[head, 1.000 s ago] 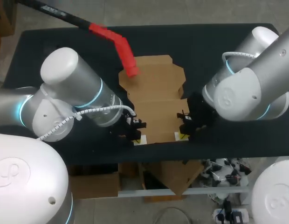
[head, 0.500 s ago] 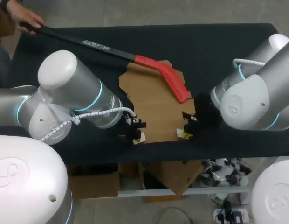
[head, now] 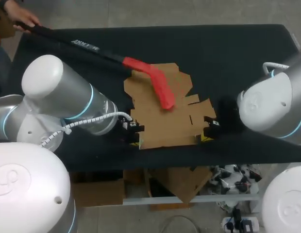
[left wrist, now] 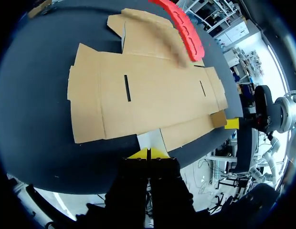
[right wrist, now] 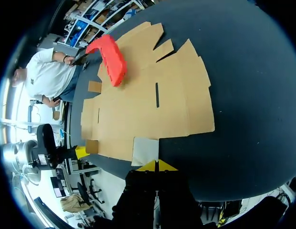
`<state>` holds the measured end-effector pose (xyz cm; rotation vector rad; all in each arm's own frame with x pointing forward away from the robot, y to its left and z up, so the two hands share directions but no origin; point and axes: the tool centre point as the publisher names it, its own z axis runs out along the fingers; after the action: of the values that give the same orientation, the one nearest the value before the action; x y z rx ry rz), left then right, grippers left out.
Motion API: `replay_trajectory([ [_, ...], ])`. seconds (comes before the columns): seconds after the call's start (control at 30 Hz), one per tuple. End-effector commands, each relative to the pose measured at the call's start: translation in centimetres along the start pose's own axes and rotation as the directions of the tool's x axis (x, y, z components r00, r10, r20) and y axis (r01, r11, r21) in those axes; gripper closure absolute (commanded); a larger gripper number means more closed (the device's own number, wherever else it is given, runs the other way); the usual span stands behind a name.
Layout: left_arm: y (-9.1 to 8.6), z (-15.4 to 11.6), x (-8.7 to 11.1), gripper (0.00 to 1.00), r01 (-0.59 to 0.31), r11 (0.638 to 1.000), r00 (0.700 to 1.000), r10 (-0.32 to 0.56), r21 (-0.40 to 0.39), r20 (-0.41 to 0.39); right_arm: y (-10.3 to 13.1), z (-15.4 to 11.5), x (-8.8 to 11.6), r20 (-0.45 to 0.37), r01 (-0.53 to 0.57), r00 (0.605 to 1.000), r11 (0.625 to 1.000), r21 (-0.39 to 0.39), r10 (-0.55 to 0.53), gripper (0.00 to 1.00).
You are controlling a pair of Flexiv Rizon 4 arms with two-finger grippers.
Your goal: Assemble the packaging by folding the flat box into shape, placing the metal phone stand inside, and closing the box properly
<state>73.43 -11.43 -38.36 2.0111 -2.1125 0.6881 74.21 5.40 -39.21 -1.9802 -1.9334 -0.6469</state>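
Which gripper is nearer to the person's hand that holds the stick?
Left. The left gripper is at the flat box's near left corner, on the hand's side; the right gripper is at the near right corner, farther away.

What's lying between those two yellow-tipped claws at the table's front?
In the head view, the flat cardboard box fills the stretch between left gripper and right gripper; a person's red-tipped stick reaches over its far part.

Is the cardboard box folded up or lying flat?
Flat. The cardboard box lies spread out on the table, every flap down and no side standing up. Both wrist views show the same.
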Motion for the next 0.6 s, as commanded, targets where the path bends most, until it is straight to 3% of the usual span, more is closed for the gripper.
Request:
replay_trajectory([
  [0.03,0.7,-1.5,-0.4,1.00,0.002,1.000,1.000,-0.002,0.016,0.001,-0.3,-2.1,-0.9,-0.142,0.000,0.990,1.000,-0.003,-0.001,1.00],
  [0.6,0.9,-3.9,-1.2,1.00,-0.021,0.999,1.000,0.022,0.047,-0.018,-0.1,-4.8,-2.9,-0.218,0.009,0.976,1.000,-0.020,-0.013,1.00],
])
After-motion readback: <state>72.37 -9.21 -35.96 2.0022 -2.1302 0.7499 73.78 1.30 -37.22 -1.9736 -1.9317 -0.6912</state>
